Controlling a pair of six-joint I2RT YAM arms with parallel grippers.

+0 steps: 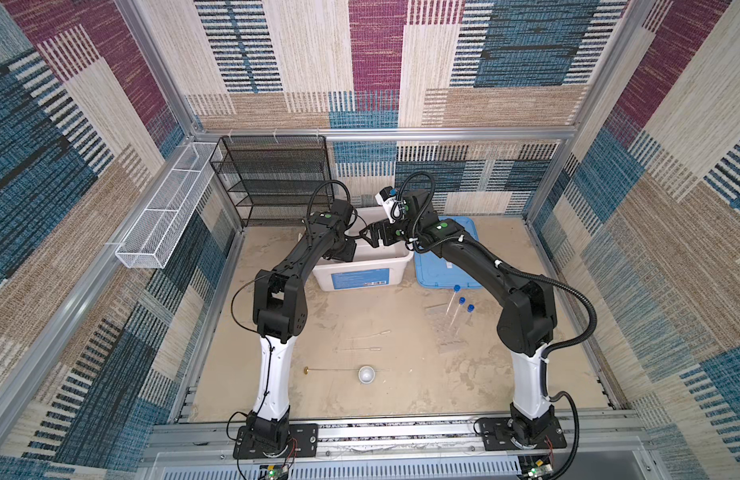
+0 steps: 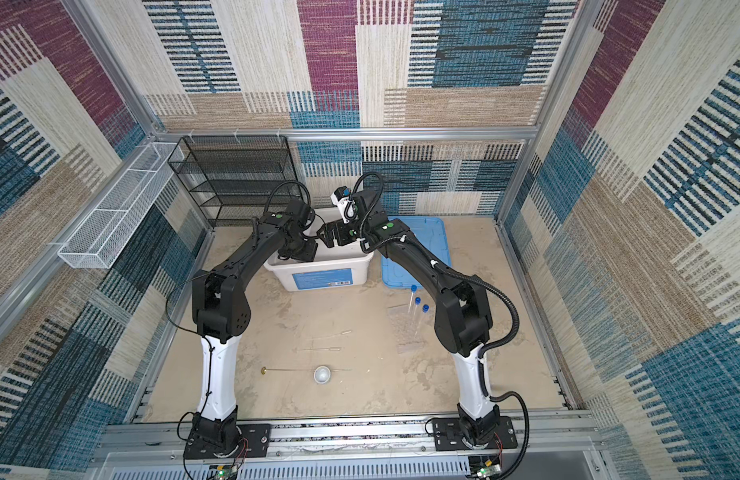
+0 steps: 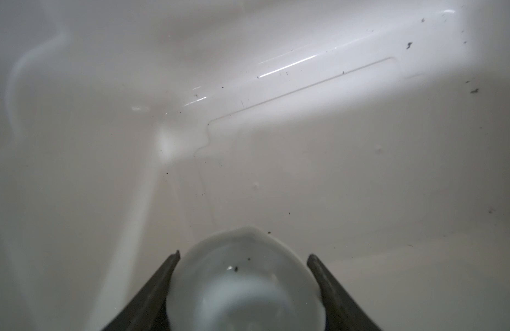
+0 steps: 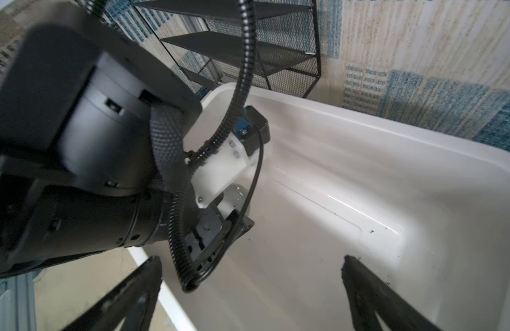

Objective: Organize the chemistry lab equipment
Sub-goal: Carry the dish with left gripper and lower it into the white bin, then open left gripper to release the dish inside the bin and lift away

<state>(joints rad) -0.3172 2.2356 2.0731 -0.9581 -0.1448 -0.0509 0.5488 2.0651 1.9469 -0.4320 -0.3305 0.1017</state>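
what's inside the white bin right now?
Left wrist view: a small white bowl gripped in the fingers of the left gripper, over the white bin floor, plus dark specks. In both top views the arms cover most of the interior; nothing else is visible.

The bin [image 1: 331, 280] stands at the back of the worktop [image 1: 318, 320], the mesh shelf [image 1: 277, 178] behind it to the left, the lid [image 1: 437, 272] flat on its right, tubes [image 1: 457, 312] in the rack [image 1: 448, 336] before the lid, pipettes [image 1: 365, 339] in the middle, rod [image 1: 326, 369] and front bowl [image 1: 367, 374] nearest me, second bowl [image 3: 245, 286] in the bin.
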